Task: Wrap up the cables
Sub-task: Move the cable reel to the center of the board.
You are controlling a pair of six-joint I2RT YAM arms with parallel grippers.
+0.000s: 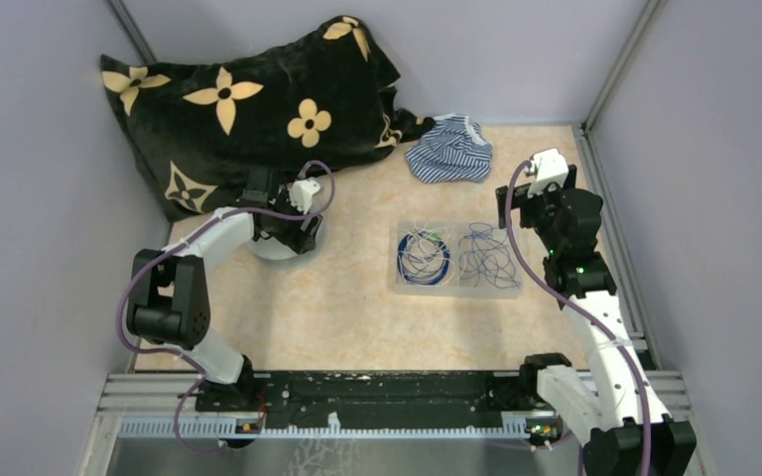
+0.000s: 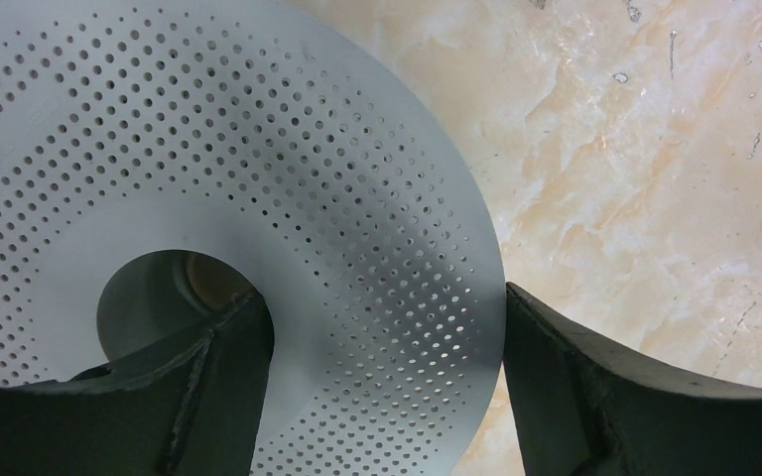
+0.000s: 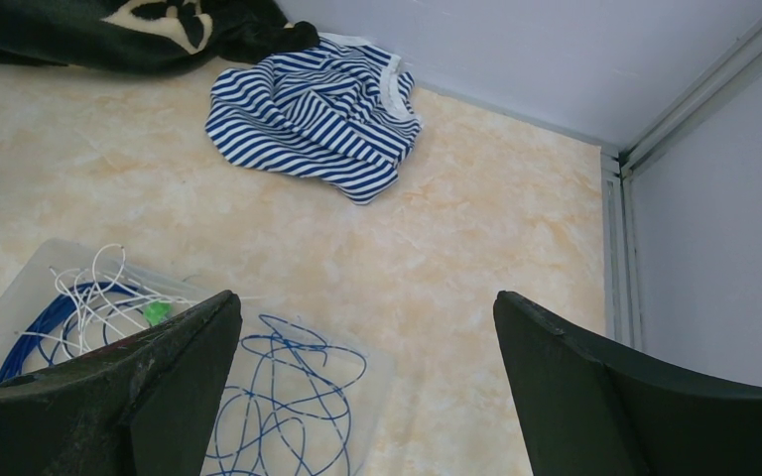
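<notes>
The cables lie in a clear shallow tray (image 1: 456, 290): a ring-like blue and white coil (image 1: 424, 256) (image 3: 79, 302) with a green bit (image 3: 157, 311), and beside it a loose blue tangle (image 1: 488, 260) (image 3: 278, 397). My left gripper (image 1: 298, 233) (image 2: 382, 293) is down on a pale perforated spool (image 1: 280, 248) (image 2: 288, 159) at the left. One finger sits in the hub hole and the other is against the outer rim, so the flange is between them. My right gripper (image 1: 512, 206) (image 3: 367, 295) hangs open above the tray's right end, holding nothing.
A black blanket with tan flowers (image 1: 248, 99) fills the back left, just behind the spool. A blue-and-white striped cloth (image 1: 449, 149) (image 3: 308, 119) lies at the back, beyond the tray. Grey walls and an aluminium rail (image 3: 610, 228) close in the right side.
</notes>
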